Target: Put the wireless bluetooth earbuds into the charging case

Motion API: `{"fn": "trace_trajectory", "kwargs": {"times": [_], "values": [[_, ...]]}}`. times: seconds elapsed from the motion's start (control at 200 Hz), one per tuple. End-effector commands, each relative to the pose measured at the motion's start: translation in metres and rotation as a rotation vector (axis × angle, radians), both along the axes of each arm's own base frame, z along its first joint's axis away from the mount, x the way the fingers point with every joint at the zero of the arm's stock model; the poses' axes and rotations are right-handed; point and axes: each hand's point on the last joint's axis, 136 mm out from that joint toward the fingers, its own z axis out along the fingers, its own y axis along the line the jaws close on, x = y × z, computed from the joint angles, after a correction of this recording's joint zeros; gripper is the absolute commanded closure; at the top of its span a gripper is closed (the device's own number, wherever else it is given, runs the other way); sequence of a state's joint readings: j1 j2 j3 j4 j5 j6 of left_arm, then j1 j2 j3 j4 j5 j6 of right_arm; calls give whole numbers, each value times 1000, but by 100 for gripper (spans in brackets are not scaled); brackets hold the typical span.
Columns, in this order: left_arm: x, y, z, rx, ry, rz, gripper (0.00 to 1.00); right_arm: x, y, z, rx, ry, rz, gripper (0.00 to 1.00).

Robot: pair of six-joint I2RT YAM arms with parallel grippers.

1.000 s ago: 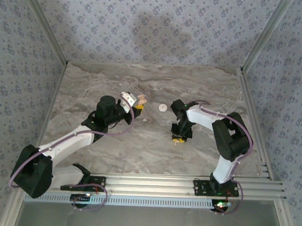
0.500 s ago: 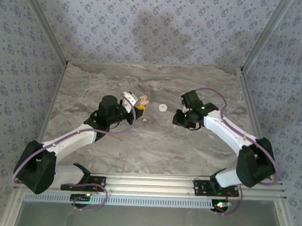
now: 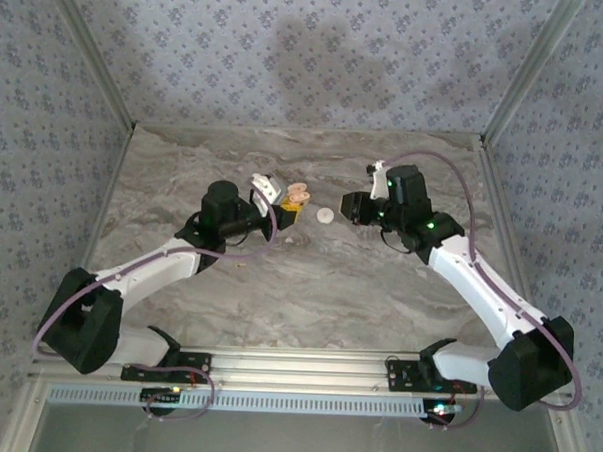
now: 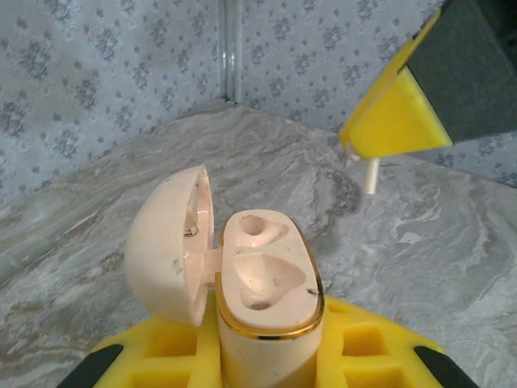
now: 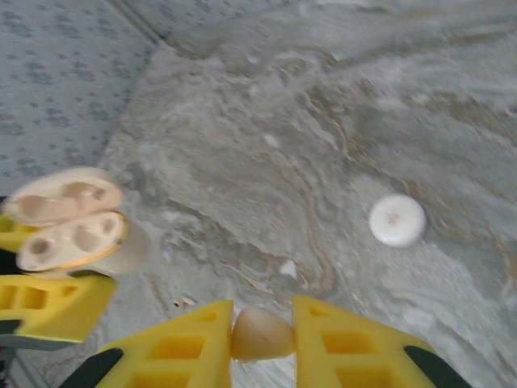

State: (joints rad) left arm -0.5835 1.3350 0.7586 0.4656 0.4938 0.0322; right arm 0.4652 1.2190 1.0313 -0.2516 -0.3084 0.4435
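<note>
My left gripper (image 3: pixel 280 207) (image 4: pixel 266 352) is shut on the peach charging case (image 3: pixel 296 196) (image 4: pixel 266 279) and holds it upright. The case's lid (image 4: pixel 166 242) hangs open to the left and both wells are bare. My right gripper (image 3: pixel 350 206) (image 5: pixel 261 327) is shut on a small tan-white earbud (image 5: pixel 261 333). It hovers to the right of the case and apart from it. In the left wrist view, the earbud's white stem (image 4: pixel 371 174) pokes out below a right finger (image 4: pixel 396 121). A tiny white bit (image 5: pixel 287 268) lies on the marble; I cannot tell whether it is an earbud.
A flat white round disc (image 3: pixel 325 215) (image 5: pixel 397 220) lies on the marble table (image 3: pixel 308 296) between the two grippers. Patterned walls stand at the back and both sides. An aluminium rail (image 3: pixel 305 368) runs along the near edge.
My right arm has swung up and away from the near middle of the table, carrying the earbud to the far side beside the disc. The left gripper with the case shifted slightly right.
</note>
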Motion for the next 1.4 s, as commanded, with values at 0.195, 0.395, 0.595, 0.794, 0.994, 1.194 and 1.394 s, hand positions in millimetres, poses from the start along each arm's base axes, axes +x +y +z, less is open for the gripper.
{"fn": "trace_trajectory", "kwargs": {"times": [0.195, 0.395, 0.595, 0.794, 0.994, 1.194, 1.394], "values": [[-13, -17, 29, -47, -92, -115, 83, -12, 36, 66, 110, -258, 191, 76], [-19, -19, 30, -39, -118, -136, 83, -15, 44, 74, 125, -292, 228, 75], [-21, -19, 33, -36, -137, -140, 83, -17, 50, 65, 112, -263, 249, 76], [-23, -19, 35, -38, -147, -140, 83, -17, 52, 55, 91, -242, 256, 76], [-26, -17, 40, -45, -160, -139, 83, -15, 52, 44, 69, -222, 248, 76], [-28, -17, 43, -47, -170, -142, 83, -13, 52, 40, 64, -216, 240, 76], [-29, -16, 45, -51, -175, -141, 83, -12, 53, 38, 63, -215, 240, 76]]}}
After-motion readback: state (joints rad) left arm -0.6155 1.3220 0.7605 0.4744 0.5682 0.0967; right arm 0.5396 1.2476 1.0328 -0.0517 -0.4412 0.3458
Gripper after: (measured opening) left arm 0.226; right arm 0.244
